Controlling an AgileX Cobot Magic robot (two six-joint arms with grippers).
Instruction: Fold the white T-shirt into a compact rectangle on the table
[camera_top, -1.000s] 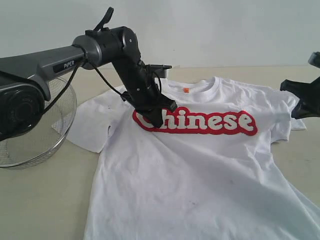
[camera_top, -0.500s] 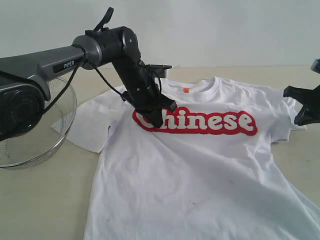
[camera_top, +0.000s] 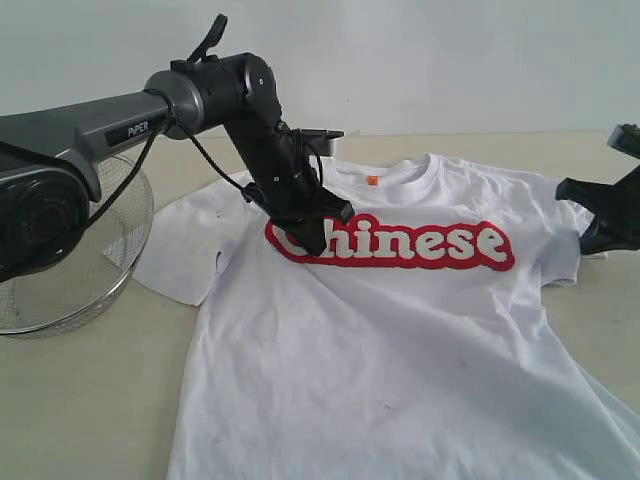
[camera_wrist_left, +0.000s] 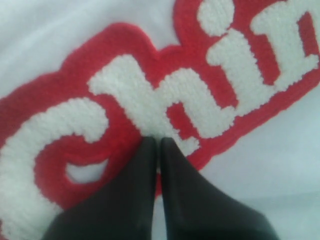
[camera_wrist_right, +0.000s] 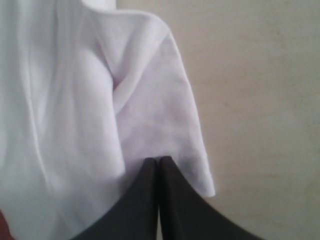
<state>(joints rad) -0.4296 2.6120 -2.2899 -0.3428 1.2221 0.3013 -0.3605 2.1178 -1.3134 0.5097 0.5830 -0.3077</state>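
Pale surface (camera_top: 80, 400) carries the white T-shirt (camera_top: 380, 350), front up and spread flat w/ mild wrinkles, no fold made yet. The "Chinese" lettering (camera_top: 430, 245) runs across the chest.

Left arm (camera_top: 120, 125) reaches in from beyond the "C". Its jaws are closed w/ nothing between them, tips at the foot of the "h". Touching or just above the cloth, can't tell.

Wire-mesh basket (camera_top: 70, 300) sits well out past the "C" end, off the shirt.

Right arm (camera_top: 612, 205) hangs past the last "e". Its jaws are also closed and empty, tips right at the hem of the sleeve (camera_wrist_right: 160, 115), which is a bit bunched.

Orange neck tag (camera_top: 372, 181) is inside the collar, just beyond the "i".

Step in hand looks like the first side fold, approx 0% done. To do it well:
- Open the jaws before going down, since closed tips will only push cloth.
- Pinch the sleeve hem thru both layers.
- Lift low and carry it in toward the lettering so the body doesn't drag.
- Left side should prob. hold the chest down or take its own sleeve.

Vs. earlier pics, the right arm shifted slightly, out and then back near the sleeve. Left arm and shirt are unchanged.
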